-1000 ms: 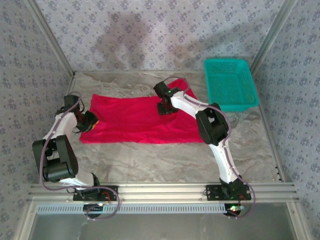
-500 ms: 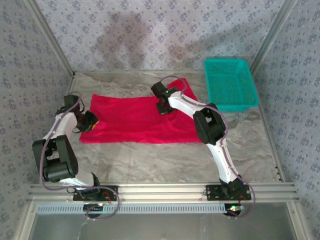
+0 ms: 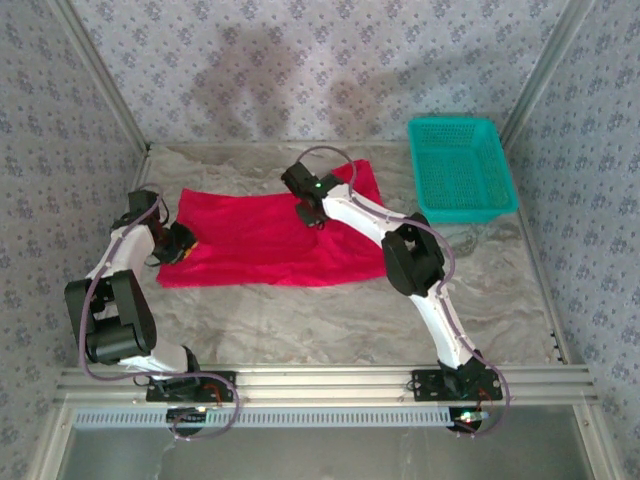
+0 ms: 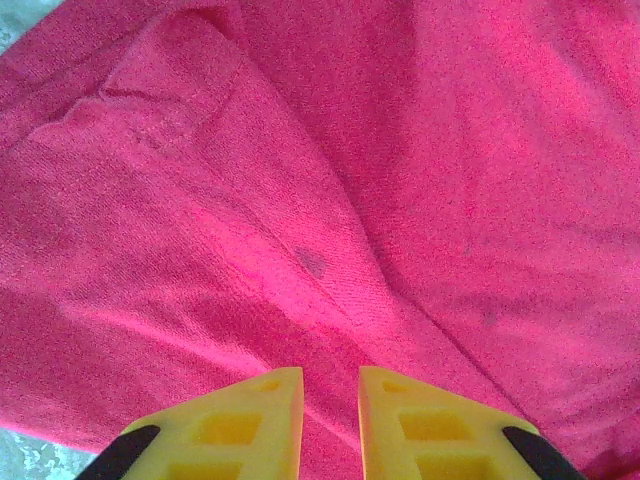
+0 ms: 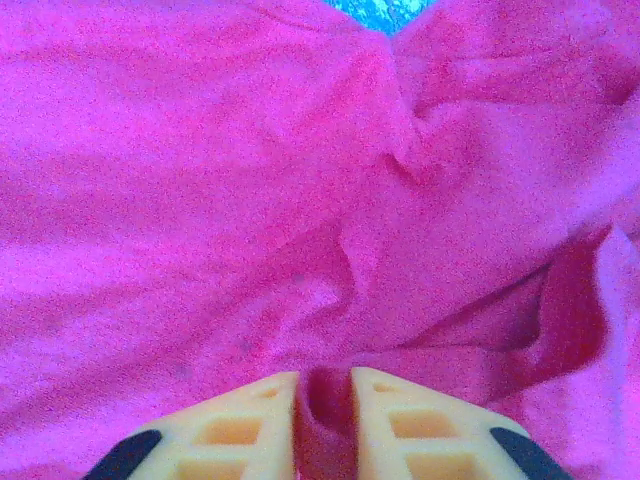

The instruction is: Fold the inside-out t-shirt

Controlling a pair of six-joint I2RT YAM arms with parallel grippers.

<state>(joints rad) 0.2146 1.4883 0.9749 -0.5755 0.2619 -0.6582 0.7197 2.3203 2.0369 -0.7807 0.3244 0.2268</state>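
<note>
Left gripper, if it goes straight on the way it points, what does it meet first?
The red t-shirt: its cloth lies directly ahead of the left gripper, a crease running toward its fingers; probably touching, depth unclear.

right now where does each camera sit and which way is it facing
Top external: fixed above and behind the arm bases, looking down over the table; both whole arms, the red t-shirt and teal basket show.
Left wrist: on the left arm, looking down past the left fingers at cloth by the shirt's left edge.
Right wrist: on the right arm, looking past the right fingers, which pinch a cloth fold.
Shared: all three see the t-shirt; top and right wrist likely both catch the basket.
</note>
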